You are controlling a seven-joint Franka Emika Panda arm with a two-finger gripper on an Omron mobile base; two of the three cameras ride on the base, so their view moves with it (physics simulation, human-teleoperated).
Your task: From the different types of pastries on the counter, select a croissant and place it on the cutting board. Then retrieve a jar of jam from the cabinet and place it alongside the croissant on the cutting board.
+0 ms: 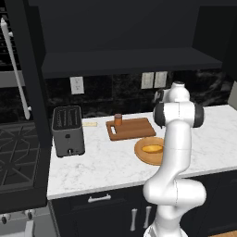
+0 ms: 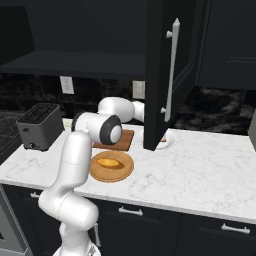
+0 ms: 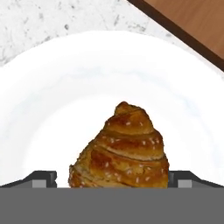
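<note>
Clearances on the counter (image 1: 106, 162). Open marble lies between the toaster (image 1: 68, 131) and the round wooden plate (image 1: 149, 150). The cutting board (image 1: 134, 128) is bare right of the jar (image 1: 118, 119). The open cabinet door (image 2: 162, 75) overhangs the counter beside the arm.

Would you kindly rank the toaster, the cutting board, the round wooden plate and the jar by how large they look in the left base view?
1. toaster
2. cutting board
3. round wooden plate, partly hidden behind the arm, so unsure against the board
4. jar
</note>
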